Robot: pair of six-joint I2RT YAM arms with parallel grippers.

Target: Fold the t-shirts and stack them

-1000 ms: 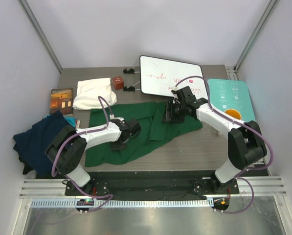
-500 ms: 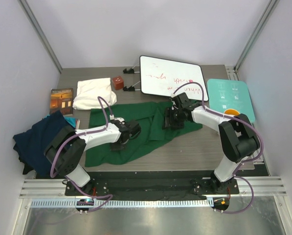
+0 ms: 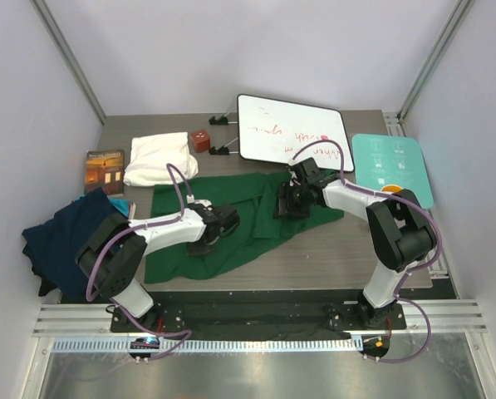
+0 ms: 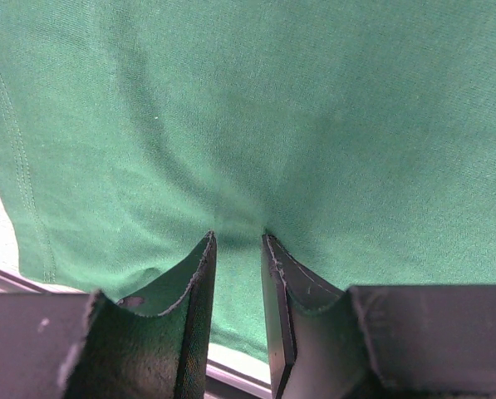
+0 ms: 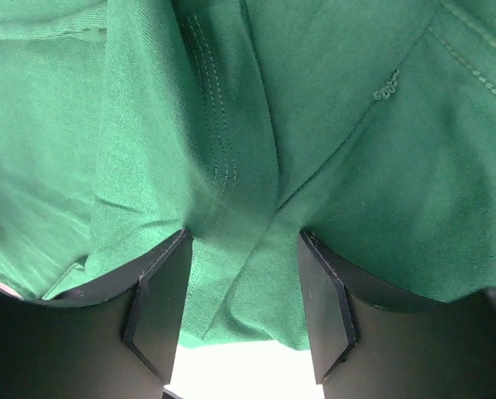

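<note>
While the left gripper rests on the green t-shirt at eight o'clock, the right gripper, wide astride a fold at two o'clock, should close low.

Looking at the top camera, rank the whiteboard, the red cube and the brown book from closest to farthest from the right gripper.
From the right gripper, which is over the dark green t-shirt:
1. whiteboard, just behind it at the back of the table.
2. red cube, back and to the left.
3. brown book, far over on the left side.
</note>
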